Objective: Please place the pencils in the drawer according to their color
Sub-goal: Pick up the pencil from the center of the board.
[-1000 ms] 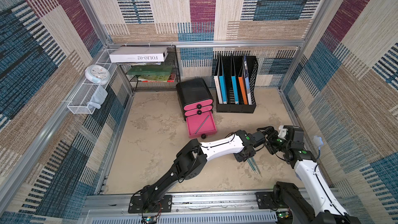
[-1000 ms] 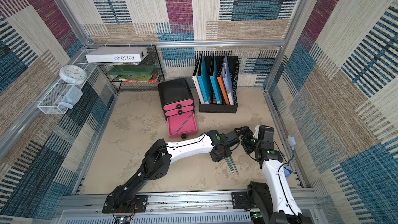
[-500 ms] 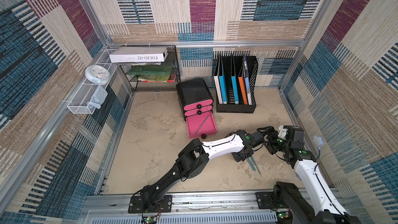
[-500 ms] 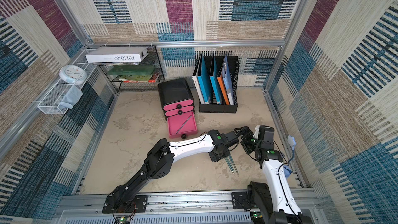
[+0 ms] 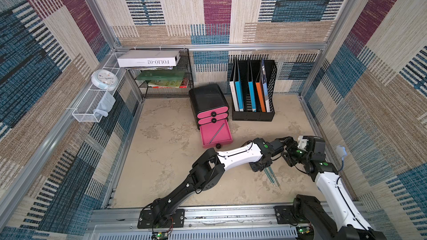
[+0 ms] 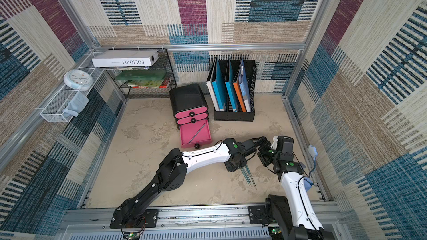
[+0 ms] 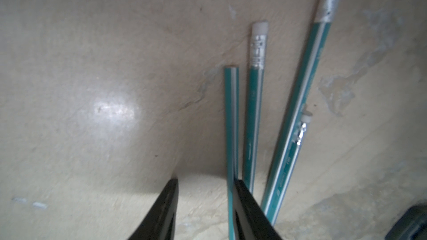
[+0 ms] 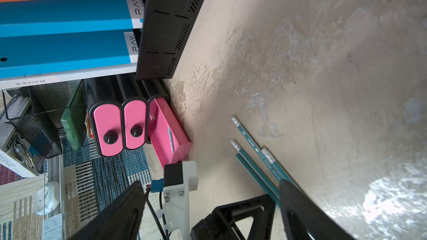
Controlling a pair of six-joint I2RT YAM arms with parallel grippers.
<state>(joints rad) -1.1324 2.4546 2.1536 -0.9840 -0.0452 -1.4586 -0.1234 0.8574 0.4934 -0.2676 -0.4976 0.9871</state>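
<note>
Four teal pencils (image 7: 251, 123) wait on the counter (image 5: 166, 158); one pencil (image 5: 218, 132) lies in the open bottom drawer (image 5: 205, 139).
The two upper drawers (image 5: 212, 116) of the black chest (image 5: 208, 98) are shut with their contents hidden, and no black or yellow pencils show. The sorting therefore looks well along, with the teal group left to move. The left pincer (image 7: 205, 181) is low over that group, its jaws partly apart with bare counter between them. The plain-ended pencil (image 7: 231, 111) runs along the inner face of one finger, and the other three lie just outside it. The right pincer (image 8: 210, 183) hangs wide apart and empty, near the group.
</note>
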